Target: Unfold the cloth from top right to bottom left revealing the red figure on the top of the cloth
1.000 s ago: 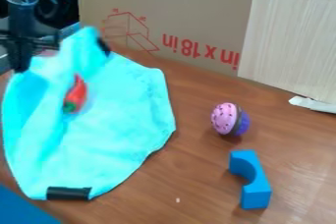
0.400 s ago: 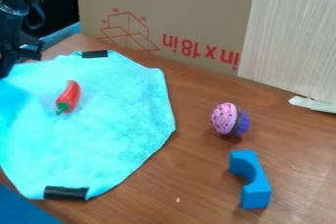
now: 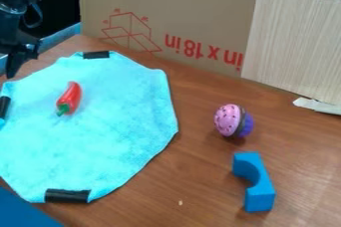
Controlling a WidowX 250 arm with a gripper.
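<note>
At the left edge, high up, the gripper (image 3: 15, 64) hangs just above and behind the cloth's upper left edge; how its fingers stand I cannot tell. The turquoise cloth (image 3: 106, 131) lies spread nearly flat over the left half of the table, with black tape at its top, bottom and left edges. A red pepper-shaped figure with a green stem (image 3: 70, 97) rests uncovered on the cloth's upper left part.
A pink and purple toy (image 3: 230, 120) sits right of the cloth, and a blue arched block (image 3: 254, 181) stands below it. A cardboard panel (image 3: 193, 17) closes off the back. A blue surface (image 3: 23, 211) fills the lower left corner.
The gripper has moved left and away from the cloth. The cloth's raised upper part has come down and its left side lies flatter. The pepper has shifted slightly left and is fully exposed.
</note>
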